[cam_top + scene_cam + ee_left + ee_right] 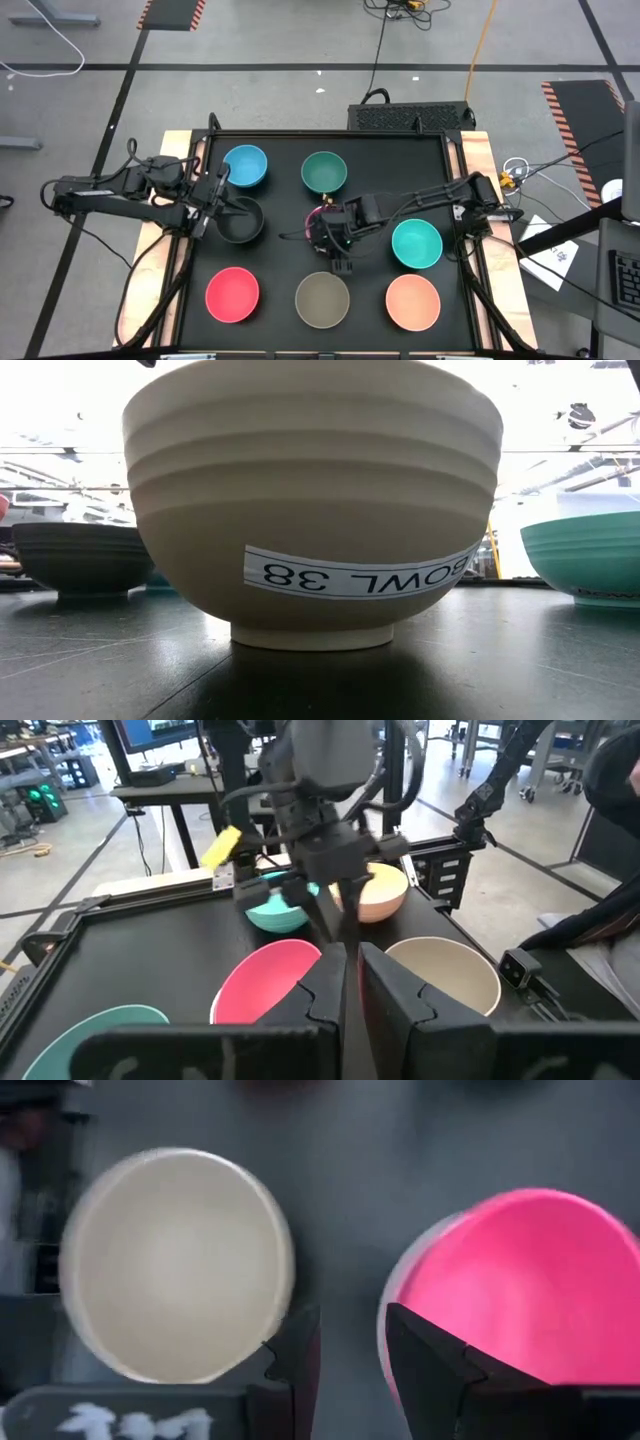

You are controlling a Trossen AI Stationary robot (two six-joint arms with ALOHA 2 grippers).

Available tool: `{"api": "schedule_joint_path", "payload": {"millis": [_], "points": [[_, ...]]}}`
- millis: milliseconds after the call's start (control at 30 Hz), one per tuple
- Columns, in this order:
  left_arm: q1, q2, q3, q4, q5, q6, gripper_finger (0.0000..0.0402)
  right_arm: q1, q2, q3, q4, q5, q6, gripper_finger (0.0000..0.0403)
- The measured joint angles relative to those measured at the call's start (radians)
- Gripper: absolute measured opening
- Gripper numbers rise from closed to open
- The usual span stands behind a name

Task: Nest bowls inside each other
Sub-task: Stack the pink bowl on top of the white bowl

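Seven bowls stand apart, upright on the black table: light blue [245,167], dark green [324,172], black [240,220], teal [416,243], red-pink [232,295], olive-grey [322,299] and peach-orange [412,302]. The magenta bowl [520,1290] sits mid-table, mostly under my right arm in the high view. A white bowl shows around the magenta bowl, which sits in it. My right gripper [350,1325] points down, open, between the olive-grey bowl [175,1265] and the magenta bowl. My left gripper [225,200] hovers by the black bowl's left rim, its fingers [385,985] together but for a slit. My right gripper comes from above, pointing down. One finger [425,1360] stands over the magenta bowl's near rim [390,1295] and the other stands outside it, with bare table in the gap. Whether the finger touches the rim, I cannot tell.
A raised frame [330,133] borders the table, with wooden strips along its left and right sides. The olive-grey bowl [310,510] fills the low view, hiding most of the table. Free room lies between the bowl rows. Cables and a grille box [410,117] lie beyond the far edge.
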Motion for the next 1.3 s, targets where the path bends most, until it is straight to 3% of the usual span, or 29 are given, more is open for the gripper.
{"api": "schedule_joint_path", "payload": {"millis": [367,700,1300], "points": [[0.0,0.0,0.0,-0.039,0.004,0.0,0.0035,-0.047,0.012,-0.009,-0.032,-0.002,-0.033,0.0106],[0.0,0.0,0.0,-0.032,0.037,0.008,0.0035,-0.075,0.017,-0.144,0.03,-0.064,-0.022,0.0106],[0.0,0.0,0.0,-0.031,0.041,0.004,0.0035,-0.055,0.032,-0.145,0.141,-0.027,0.004,0.0106]]}}
